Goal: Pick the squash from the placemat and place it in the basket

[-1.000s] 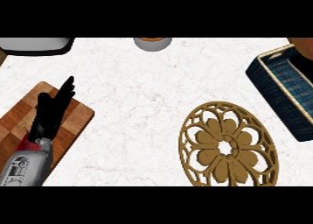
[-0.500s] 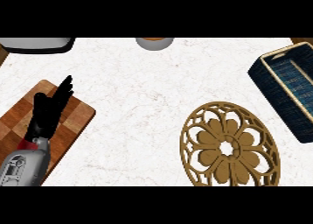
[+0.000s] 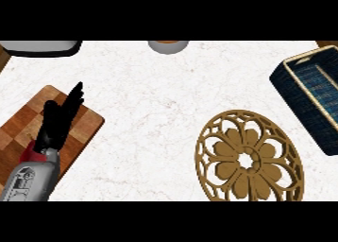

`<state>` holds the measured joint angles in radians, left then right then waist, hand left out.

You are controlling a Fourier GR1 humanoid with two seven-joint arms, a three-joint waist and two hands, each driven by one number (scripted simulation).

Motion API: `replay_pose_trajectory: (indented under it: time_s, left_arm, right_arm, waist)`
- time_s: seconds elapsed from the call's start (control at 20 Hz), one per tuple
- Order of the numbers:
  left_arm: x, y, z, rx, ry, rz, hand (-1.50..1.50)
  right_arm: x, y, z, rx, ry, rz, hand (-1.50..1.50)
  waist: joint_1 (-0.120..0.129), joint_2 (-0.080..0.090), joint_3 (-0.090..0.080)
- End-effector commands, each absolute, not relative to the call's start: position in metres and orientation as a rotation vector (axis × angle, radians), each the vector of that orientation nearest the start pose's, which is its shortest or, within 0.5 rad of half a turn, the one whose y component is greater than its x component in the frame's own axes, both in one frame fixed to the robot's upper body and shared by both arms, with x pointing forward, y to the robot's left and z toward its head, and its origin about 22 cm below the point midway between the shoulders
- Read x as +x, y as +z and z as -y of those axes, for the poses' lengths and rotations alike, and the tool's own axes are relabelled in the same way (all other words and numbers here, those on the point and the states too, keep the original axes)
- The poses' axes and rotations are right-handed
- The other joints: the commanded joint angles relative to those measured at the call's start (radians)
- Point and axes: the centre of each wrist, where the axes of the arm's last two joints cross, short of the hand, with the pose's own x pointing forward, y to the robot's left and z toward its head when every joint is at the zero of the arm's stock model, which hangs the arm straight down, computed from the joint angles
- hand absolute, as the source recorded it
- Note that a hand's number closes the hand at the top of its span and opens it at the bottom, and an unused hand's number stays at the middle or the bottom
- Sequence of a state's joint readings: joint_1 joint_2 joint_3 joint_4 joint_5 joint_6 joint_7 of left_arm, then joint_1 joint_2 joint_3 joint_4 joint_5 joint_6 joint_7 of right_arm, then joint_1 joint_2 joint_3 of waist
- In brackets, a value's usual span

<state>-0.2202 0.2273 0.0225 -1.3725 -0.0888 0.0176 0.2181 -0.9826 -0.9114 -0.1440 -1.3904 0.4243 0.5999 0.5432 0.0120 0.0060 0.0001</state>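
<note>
Head view, looking steeply down on a white marbled tabletop (image 3: 151,94). At the lower left, the robot's grey forearm (image 3: 29,182) comes in from the bottom edge and ends in the black left hand (image 3: 57,127). The hand lies over a wooden cutting board (image 3: 18,127) with a checkered grain that sits at an angle along the left side. Its fingers (image 3: 74,99) are straight and held close together, pointing up and slightly to the right, and they hold nothing. A round, golden placemat (image 3: 226,151) with an openwork flower pattern lies at the lower right of centre, well apart from the hand. Part of its lower rim is cut off by the bottom of the view. A dark blue woven basket (image 3: 296,94) with a tan rim stands tilted at the right edge, above and to the right of the placemat, near it but not touching. The squash does not show anywhere in this view, so I cannot tell where it is. Along the top edge sit a pale, dark-edged tray (image 3: 39,47) at the left and a small round cup (image 3: 168,47) near the middle, both partly cut off.
</note>
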Motion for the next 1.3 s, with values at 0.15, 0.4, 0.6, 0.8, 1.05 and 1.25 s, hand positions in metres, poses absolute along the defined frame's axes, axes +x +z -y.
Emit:
replay_pose_trajectory:
  time_s: [0.15,0.4,0.6,0.8,1.05,1.25]
  left_arm:
    - [0.305,0.037,-0.278,0.248,-0.215,1.361,0.0]
    - [0.295,0.03,-0.281,0.237,-0.216,1.361,0.0]
    - [0.307,0.03,-0.282,0.262,-0.214,1.382,0.0]
    - [0.308,0.031,-0.283,0.267,-0.211,1.359,0.0]
    - [0.292,0.033,-0.275,0.261,-0.205,1.372,0.0]
    - [0.301,0.015,-0.273,0.266,-0.234,1.375,0.0]
  right_arm:
    - [0.339,0.368,0.394,-1.153,0.844,1.384,1.5]
    - [0.348,0.354,0.429,-1.108,0.846,1.383,1.5]
    - [0.355,0.316,0.447,-1.105,0.911,1.336,1.5]
    - [0.374,0.276,0.437,-1.011,0.866,1.347,1.5]
    - [0.372,0.254,0.462,-0.878,0.712,1.294,-1.5]
    - [0.394,0.241,0.442,-0.851,0.643,1.386,-1.5]
  waist:
    - [0.002,0.0,0.0]
    - [0.009,-0.001,0.0]
    - [0.001,0.0,0.0]
    - [-0.002,-0.001,0.0]
    - [0.004,-0.004,0.001]
    - [0.01,0.003,0.0]
